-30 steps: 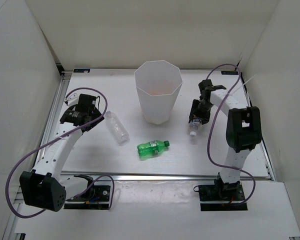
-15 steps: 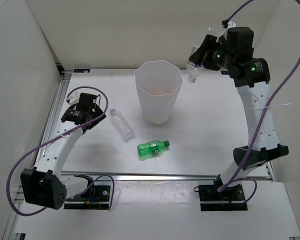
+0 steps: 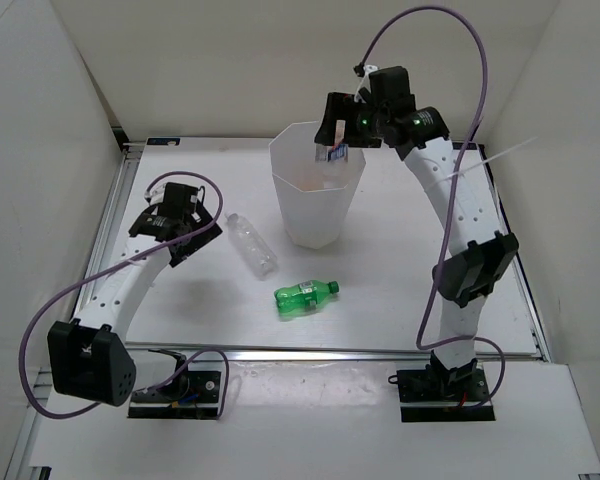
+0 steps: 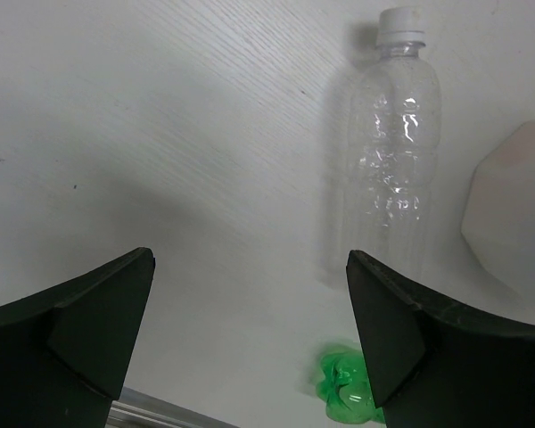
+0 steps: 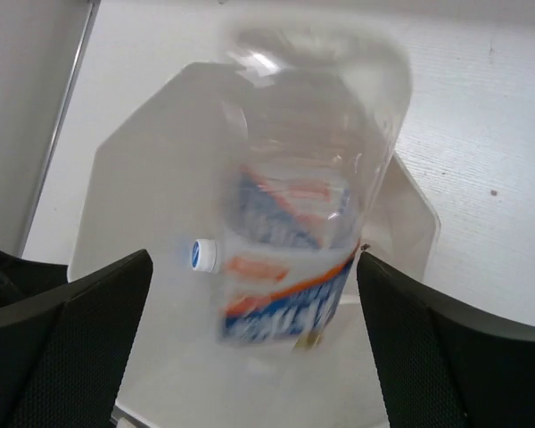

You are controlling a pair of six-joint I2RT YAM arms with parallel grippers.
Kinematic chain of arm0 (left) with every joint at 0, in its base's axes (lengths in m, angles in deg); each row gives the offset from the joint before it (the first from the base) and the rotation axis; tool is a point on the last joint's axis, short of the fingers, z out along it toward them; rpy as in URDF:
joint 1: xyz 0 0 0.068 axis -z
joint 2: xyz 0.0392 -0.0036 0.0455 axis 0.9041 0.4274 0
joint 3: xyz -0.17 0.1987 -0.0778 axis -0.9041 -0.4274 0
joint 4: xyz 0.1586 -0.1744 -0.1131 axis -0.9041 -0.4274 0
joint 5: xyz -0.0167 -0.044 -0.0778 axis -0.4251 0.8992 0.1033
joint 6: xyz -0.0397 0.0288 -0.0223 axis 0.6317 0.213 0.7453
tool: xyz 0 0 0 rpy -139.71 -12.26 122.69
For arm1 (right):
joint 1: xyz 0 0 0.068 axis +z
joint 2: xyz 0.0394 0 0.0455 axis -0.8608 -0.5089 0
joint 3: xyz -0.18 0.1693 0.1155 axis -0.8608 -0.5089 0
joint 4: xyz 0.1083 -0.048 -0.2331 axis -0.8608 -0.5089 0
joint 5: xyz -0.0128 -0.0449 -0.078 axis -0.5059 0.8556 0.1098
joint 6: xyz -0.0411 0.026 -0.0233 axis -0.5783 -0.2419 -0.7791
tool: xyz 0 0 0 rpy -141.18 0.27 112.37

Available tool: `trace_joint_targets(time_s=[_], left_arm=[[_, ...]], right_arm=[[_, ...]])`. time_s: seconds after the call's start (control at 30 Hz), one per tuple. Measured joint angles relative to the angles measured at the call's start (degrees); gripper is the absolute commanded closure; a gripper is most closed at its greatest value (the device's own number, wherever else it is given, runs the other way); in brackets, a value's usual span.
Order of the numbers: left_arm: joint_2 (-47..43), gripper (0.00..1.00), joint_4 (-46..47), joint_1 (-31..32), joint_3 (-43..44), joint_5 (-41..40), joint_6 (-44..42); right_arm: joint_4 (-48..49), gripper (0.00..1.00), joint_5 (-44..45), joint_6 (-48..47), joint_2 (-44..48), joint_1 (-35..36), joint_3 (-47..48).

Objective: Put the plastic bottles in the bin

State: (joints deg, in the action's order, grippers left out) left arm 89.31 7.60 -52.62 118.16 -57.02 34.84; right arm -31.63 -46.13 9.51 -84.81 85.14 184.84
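Green plastic comes first: the green bottle (image 3: pixel 305 295) lies on its side on the white table (image 3: pixel 410 290), closest to the arm bases. Its long axis runs almost left to right, and the cap points to the right, a little toward the far side.

Further back and to the left lies the plain clear bottle (image 3: pixel 252 243), also on its side. Its long axis is diagonal, with the white cap pointing to the far left and the base toward the green bottle. The two bottles are near each other but do not touch. The left gripper (image 4: pixel 250 267) hangs just beside the clear bottle, on its left, with the jaws spread wide and nothing between them.

Behind both bottles the bin (image 3: pixel 315 215) stands upright, with its wide mouth up.

Farthest away, the right gripper (image 5: pixel 254 267) is over the far rim of the bin. Its jaws are also wide. The blue-labelled bottle (image 3: pixel 334 142) is between them above the bin's mouth, blurred, its long axis close to vertical. A gap shows on one side of it, so it does not look clamped. Which end points down I cannot tell.
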Motion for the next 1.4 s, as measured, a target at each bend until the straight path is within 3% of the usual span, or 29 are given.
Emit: trace_joint_targets(time_s=[0.27,0.63,1.1,1.37,1.4], left_arm=[[4.1,0.00,4.2,0.1,1.6,10.7,-1.4],[24.8,0.00,9.8,3.1,14.2,18.6,-2.0],[30.2,0.00,7.9,3.3,14.6,18.3,-2.5],[40.7,0.00,6.6,3.3,21.7,20.2,-2.2],[41.7,0.04,6.4,3.3,22.7,20.6,-2.3]], right_arm=[[-0.1,0.00,1.3,0.0,7.0,0.0,-0.1],[0.3,0.00,3.5,0.3,26.2,-1.3,-5.3],[-2.5,0.00,3.5,0.5,28.0,-6.5,-15.0],[-2.7,0.00,3.3,0.5,29.0,-6.5,-15.0],[-2.8,0.00,3.4,0.5,29.0,-6.5,-15.0]])
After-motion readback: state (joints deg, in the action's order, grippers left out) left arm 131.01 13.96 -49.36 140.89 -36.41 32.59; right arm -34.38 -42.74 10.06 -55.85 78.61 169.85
